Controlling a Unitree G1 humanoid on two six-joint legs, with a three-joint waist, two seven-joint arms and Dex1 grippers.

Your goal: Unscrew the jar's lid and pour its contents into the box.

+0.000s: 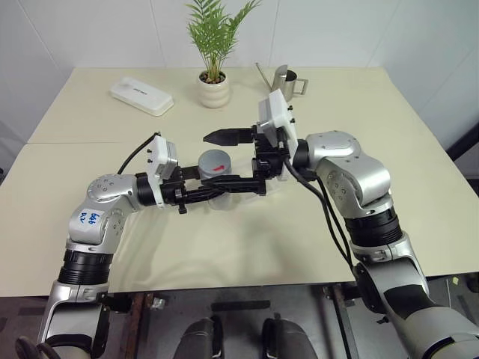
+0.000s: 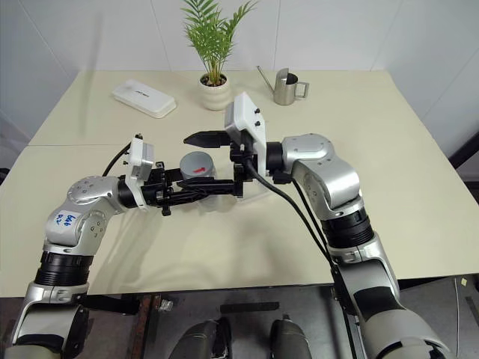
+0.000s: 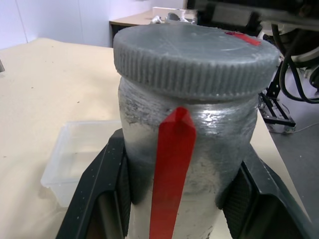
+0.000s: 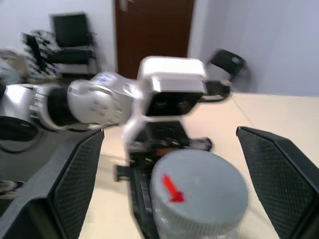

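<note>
On the cream tabletop (image 1: 314, 224), a white oblong case (image 1: 141, 96) lies far behind and to the left of the jar. The left gripper (image 3: 174, 194) reaches in level from the left, its jaws pinching the small clear cylindrical jar (image 3: 187, 164) by its sides; a red stripe runs up the jar's wall between the black fingers (image 3: 102, 184). The jar is held upright above the tabletop, and its round grey ribbed lid (image 1: 215, 162) with a red mark on top is still seated on the mouth. What lies inside the jar cannot be made out. Just below and beside the jar, a shallow clear plastic box (image 3: 75, 159) with rounded corners rests on the tabletop. Behind the jar, a green potted plant (image 1: 213, 52) stands in a white pot. The right gripper (image 4: 172, 164) comes in from the right at lid height, its jaws spread wide, one black finger (image 1: 230, 137) behind the lid and apart from it. Far behind the jar and to its right stands a steel watering can (image 1: 284, 82).
</note>
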